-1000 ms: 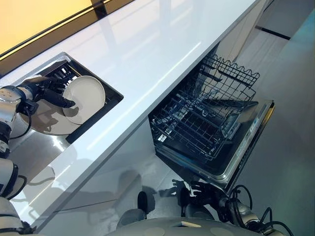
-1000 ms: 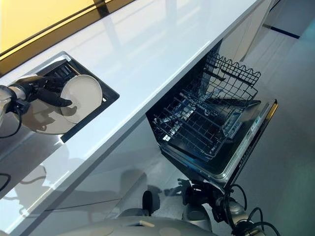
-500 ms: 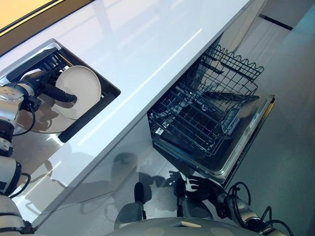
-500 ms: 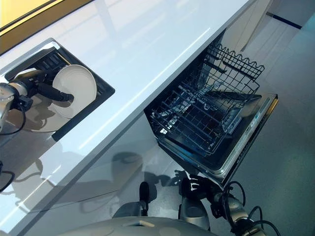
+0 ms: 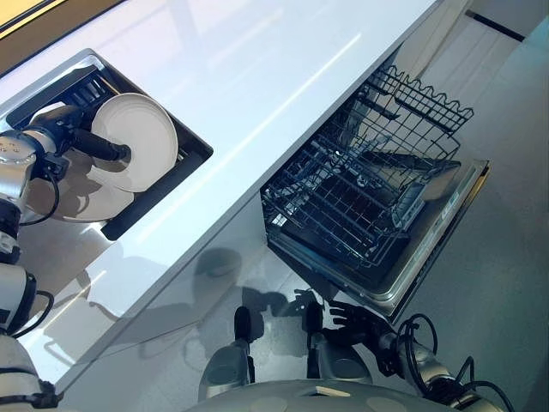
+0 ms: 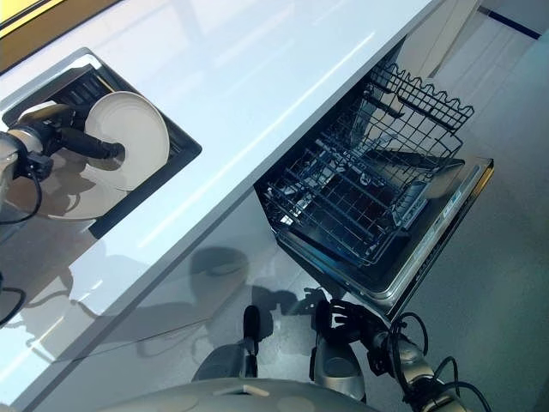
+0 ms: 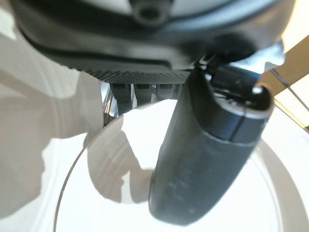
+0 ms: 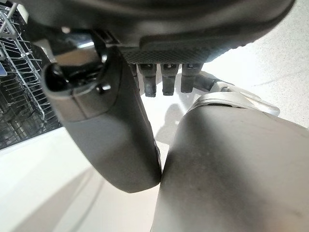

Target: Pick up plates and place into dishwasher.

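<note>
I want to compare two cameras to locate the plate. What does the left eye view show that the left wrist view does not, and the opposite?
The left eye view alone shows the white counter, the sink with another plate lying at its bottom, the open dishwasher with its wire rack, and the right hand low beside the dishwasher door. The left wrist view alone shows the thumb pressed on the plate's face from close up. Both show the left hand holding the white plate over the sink.

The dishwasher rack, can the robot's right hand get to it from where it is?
Probably yes. The right hand hangs low just beside the open dishwasher door, and the rack is pulled out with nothing covering it.
</note>
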### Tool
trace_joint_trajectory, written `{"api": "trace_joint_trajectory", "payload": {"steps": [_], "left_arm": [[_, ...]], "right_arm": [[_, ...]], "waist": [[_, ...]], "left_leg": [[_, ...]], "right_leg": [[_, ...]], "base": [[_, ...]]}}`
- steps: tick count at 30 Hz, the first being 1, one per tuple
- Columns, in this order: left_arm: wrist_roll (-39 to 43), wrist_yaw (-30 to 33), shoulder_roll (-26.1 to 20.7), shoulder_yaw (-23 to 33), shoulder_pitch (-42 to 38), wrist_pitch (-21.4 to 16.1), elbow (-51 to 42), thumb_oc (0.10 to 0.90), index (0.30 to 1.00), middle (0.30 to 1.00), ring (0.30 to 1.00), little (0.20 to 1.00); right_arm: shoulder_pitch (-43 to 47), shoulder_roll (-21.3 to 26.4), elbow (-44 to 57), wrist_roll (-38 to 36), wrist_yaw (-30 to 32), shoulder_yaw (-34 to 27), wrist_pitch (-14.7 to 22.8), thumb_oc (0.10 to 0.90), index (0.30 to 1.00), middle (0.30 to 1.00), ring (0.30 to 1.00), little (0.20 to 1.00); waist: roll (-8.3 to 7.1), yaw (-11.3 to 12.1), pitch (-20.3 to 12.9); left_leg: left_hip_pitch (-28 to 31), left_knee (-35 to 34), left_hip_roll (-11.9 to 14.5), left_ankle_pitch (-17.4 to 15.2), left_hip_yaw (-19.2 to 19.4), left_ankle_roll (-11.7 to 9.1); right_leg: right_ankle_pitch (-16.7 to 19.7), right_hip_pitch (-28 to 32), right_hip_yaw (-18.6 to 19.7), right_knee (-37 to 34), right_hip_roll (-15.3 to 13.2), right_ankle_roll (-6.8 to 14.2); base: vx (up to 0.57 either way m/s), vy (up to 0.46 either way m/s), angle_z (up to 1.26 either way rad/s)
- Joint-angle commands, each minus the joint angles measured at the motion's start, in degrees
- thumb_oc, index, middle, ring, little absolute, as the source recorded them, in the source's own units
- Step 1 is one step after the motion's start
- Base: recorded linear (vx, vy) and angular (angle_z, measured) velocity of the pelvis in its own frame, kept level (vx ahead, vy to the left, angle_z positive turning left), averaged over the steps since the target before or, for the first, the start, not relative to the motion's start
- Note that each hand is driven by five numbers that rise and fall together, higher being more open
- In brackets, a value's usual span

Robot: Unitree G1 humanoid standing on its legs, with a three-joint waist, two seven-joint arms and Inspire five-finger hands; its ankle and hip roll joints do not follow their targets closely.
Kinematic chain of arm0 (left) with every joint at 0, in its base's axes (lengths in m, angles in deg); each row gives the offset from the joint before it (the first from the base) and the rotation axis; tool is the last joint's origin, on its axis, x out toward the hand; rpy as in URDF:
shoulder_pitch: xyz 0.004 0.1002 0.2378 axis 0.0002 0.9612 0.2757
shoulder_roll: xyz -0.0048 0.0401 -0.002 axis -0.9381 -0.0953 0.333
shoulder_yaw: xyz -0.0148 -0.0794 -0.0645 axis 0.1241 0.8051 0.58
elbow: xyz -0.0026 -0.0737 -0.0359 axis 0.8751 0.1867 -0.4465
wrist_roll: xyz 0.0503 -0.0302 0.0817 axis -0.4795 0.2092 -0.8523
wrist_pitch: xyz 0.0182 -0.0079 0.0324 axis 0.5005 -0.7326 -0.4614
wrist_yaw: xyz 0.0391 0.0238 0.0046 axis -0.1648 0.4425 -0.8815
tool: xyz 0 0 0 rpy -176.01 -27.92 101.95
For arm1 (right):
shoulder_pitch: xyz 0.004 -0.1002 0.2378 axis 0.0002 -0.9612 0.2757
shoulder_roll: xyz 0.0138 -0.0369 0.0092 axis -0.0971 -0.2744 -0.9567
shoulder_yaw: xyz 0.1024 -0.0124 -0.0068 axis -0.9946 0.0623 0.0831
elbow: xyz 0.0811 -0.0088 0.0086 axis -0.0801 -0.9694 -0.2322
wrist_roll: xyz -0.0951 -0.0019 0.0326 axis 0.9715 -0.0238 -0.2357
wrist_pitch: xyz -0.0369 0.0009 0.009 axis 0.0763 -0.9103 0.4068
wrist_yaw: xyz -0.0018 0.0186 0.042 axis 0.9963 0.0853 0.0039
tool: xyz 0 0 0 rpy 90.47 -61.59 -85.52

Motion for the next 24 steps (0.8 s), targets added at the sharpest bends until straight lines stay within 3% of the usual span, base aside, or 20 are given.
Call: {"api": "trace_joint_trajectory", "payload": {"steps": [1, 17, 24], "left_arm": [[1.37, 2.47, -2.07, 1.95, -9.74, -2.93, 2.05, 0.100, 0.300, 0.300, 0.300, 0.200], [0.47, 0.37, -3.95, 1.97, -9.76, -4.33, 0.78, 0.100, 0.300, 0.300, 0.300, 0.200], [1.29, 2.25, -5.09, 1.30, -11.29, -4.92, -1.77, 0.100, 0.300, 0.300, 0.300, 0.200]], "right_arm": [[-1.70, 2.05, 0.91, 0.60, -0.22, 2.81, -0.02, 0.800, 0.900, 0.900, 0.900, 0.900], [-3.44, 1.78, 2.58, -2.29, -4.03, 1.52, 1.71, 0.800, 0.900, 0.900, 0.900, 0.900], [-3.65, 1.97, 10.48, -6.38, -8.56, 2.47, 2.19, 0.800, 0.900, 0.900, 0.900, 0.900]], "waist": [[0.28, -1.99, -1.48], [1.70, -1.80, -5.86], [2.62, -1.64, -8.42]], "left_leg": [[0.25, 0.82, -5.44, -2.82, 3.98, 3.73], [3.16, 0.48, -5.64, -3.60, 3.23, 3.04], [4.55, 0.23, -5.57, -3.83, 2.67, 2.53]], "right_leg": [[1.70, -1.00, 2.63, 1.61, -0.90, 4.58], [0.48, 2.59, 1.50, 0.90, -0.61, 4.43], [-0.29, 4.40, 0.98, 0.52, -0.37, 4.18]], "base": [[0.00, 0.000, 0.00], [0.01, -0.020, 0.00], [0.00, -0.048, 0.02]]}}
